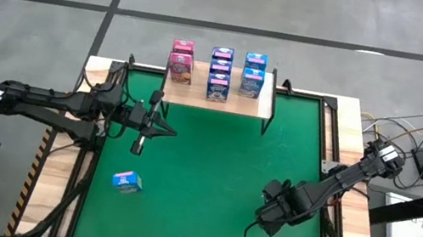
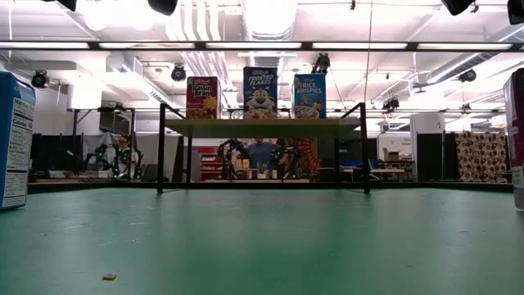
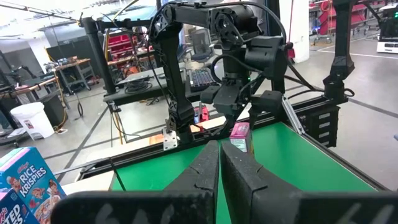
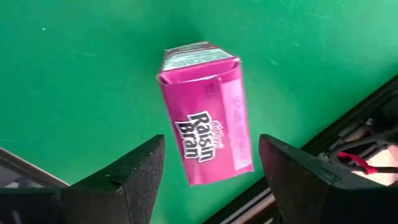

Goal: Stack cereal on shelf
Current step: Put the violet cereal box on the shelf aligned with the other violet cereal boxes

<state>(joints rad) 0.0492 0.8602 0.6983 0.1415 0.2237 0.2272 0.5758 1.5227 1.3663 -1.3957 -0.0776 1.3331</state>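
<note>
The shelf (image 1: 197, 99) stands at the mat's far edge and carries several cereal boxes: pink ones (image 1: 181, 60) at the left, blue ones (image 1: 219, 72) in the middle and at the right (image 1: 253, 74). A pink Raisin Bran box (image 4: 205, 118) stands upright on the green mat at the near right. My right gripper (image 4: 211, 162) hangs above it, pointing down, open, with a finger off to each side of the box and clear of it. A blue box (image 1: 126, 180) stands on the mat at the near left. My left gripper (image 1: 169, 132) is shut and empty, held level above the mat's left part.
Black frame rails (image 1: 333, 156) border the green mat (image 1: 210, 179); the pink box stands close to the right rail (image 4: 348, 143). Cables and gear (image 1: 420, 158) lie off the table's right side. The mat's middle lies bare between the two arms.
</note>
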